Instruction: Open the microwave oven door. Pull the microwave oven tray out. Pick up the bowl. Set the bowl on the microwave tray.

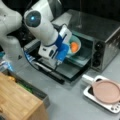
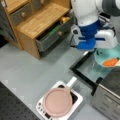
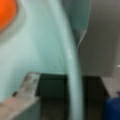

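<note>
Claw (image 1: 67, 48) clamped on the bowl's rim, holding it at the mouth of the open oven.

We go from largest down: the microwave oven (image 1: 100, 32) stands on the grey desk (image 1: 70, 100), and the microwave oven door (image 1: 67, 71) lies folded down flat toward us, so the cavity is reachable. In a front view the microwave oven tray (image 1: 82, 58) seems to stick out of the cavity, though we cannot tell how far. The bowl (image 1: 75, 45) hangs tilted just over that tray, gripped by its near rim, likely so the orange item (image 1: 74, 46) stays inside; the wrist view shows one finger (image 3: 23, 90) against the bowl's wall. Whether the bowl already touches the tray we cannot tell. Right of the door sits a white induction cooker carrying a pink frying pan, well apart from the work.
</note>
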You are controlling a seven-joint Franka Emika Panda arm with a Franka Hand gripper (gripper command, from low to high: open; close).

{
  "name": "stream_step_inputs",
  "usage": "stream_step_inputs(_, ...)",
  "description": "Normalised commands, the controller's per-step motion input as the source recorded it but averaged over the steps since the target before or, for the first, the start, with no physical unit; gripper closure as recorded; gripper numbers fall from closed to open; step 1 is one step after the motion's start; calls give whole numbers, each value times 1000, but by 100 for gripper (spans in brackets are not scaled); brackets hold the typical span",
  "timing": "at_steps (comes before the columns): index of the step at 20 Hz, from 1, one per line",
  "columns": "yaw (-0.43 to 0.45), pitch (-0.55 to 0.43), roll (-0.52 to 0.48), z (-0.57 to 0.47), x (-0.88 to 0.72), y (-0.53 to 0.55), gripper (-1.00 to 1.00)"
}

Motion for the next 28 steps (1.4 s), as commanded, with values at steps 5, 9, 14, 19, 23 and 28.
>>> stream_step_inputs(5, -316, -247, -16, -210, -212, 357, 100)
stream_step_inputs(9, -287, -217, 13, -219, -181, 268, 100)
stream_step_inputs(14, -204, -188, 56, -220, -101, 73, 100)
stream_step_inputs(19, -142, -164, 107, -258, -74, -57, 100)
stream_step_inputs(23, -113, -152, 150, -191, -115, -17, 100)
stream_step_inputs(28, -121, -157, 156, -172, -129, 39, 100)
